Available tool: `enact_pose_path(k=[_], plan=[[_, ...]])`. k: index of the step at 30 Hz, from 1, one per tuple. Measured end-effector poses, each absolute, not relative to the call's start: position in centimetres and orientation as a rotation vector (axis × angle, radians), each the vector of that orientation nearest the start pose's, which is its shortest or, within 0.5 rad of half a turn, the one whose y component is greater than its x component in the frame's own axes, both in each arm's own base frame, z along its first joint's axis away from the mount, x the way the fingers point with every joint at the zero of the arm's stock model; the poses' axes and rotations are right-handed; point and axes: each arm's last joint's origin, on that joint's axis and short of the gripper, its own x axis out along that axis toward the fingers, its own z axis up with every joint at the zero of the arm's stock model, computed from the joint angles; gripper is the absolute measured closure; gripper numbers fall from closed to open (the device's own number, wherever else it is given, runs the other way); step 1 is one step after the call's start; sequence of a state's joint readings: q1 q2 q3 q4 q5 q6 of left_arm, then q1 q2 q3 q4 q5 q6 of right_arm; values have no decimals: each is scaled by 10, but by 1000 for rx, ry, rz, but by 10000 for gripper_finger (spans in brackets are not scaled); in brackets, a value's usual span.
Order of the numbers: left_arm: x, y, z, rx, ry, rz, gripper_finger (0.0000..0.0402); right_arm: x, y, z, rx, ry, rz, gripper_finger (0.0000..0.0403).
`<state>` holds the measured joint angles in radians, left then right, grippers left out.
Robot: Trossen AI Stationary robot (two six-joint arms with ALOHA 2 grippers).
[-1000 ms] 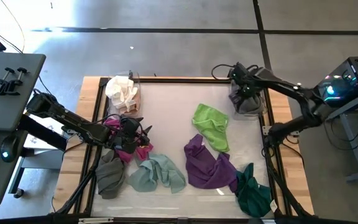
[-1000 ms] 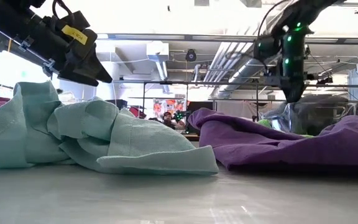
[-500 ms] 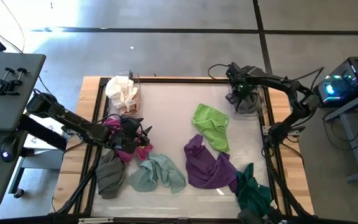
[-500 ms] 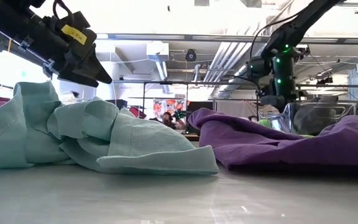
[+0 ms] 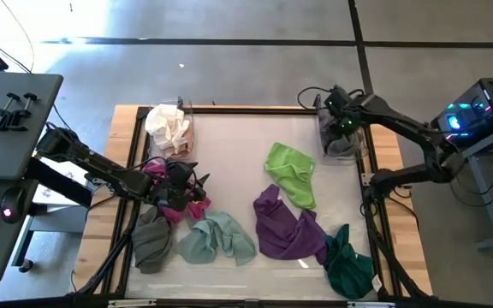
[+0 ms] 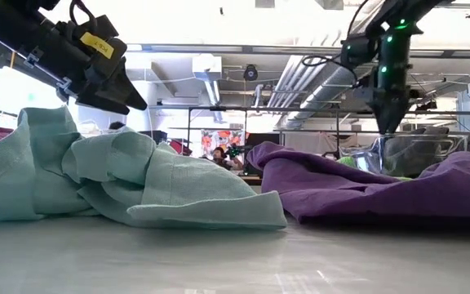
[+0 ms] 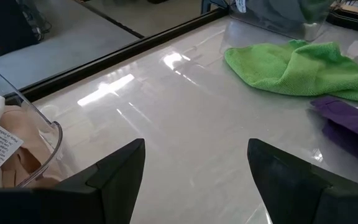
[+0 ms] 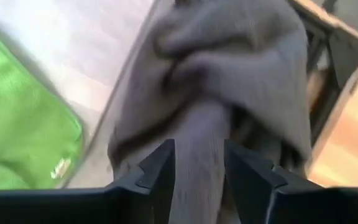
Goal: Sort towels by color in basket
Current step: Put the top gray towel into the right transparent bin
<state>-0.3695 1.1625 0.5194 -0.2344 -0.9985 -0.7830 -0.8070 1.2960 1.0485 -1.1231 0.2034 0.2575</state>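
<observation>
My right gripper (image 5: 342, 127) hangs over the clear bin (image 5: 355, 147) at the table's far right corner, part open above the grey towel (image 5: 341, 145) in it. My left gripper (image 5: 178, 184) is open and hovers above the magenta towel (image 5: 197, 208) at the table's left side; in the low view it (image 6: 113, 90) is clear of the mint towel (image 6: 137, 180). Cream towels (image 5: 168, 127) fill a clear bin at the far left. Lying flat on the table are the grey-brown (image 5: 151, 239), mint (image 5: 216, 238), lime green (image 5: 291, 171), purple (image 5: 285, 227) and dark green (image 5: 347, 265) towels. My right gripper holds its two fingers apart over the grey towel (image 8: 197, 143), coming from above and pointing down. The towel (image 8: 241, 62) lies heaped in the bin.
A raised dark frame (image 5: 135, 171) runs round the white table top. The middle and far middle of the table (image 5: 229, 145) are bare. In the left wrist view the rim of the cream towels' bin (image 7: 48, 134) is close beside my left gripper.
My right gripper swung toward the table's left and dipped lower beside the bin, then came back right and up over the bin. My left arm kept still.
</observation>
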Motion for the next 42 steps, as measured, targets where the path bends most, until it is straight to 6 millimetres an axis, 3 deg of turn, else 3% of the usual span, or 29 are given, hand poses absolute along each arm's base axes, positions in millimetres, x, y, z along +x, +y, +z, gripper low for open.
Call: enact_pose_path(k=[6,15,21,26,33,38,42], plan=[[196,-50,183,-166,409,796,129,146,-151,258,609,1386,-1079,308],[195,-50,182,-161,413,797,129,156,-179,222,603,1576,-1010,397],[195,-50,182,-158,416,797,129,163,-203,198,600,1565,-949,398],[195,-50,182,-153,417,796,129,163,-208,190,620,1577,-793,398],[195,-50,182,-153,417,796,129,156,-200,223,543,1437,-858,382],[195,-50,182,-154,417,796,129,143,-179,256,558,1300,-887,336],[195,-49,182,-154,417,796,129,131,-157,272,613,1288,-1004,308]])
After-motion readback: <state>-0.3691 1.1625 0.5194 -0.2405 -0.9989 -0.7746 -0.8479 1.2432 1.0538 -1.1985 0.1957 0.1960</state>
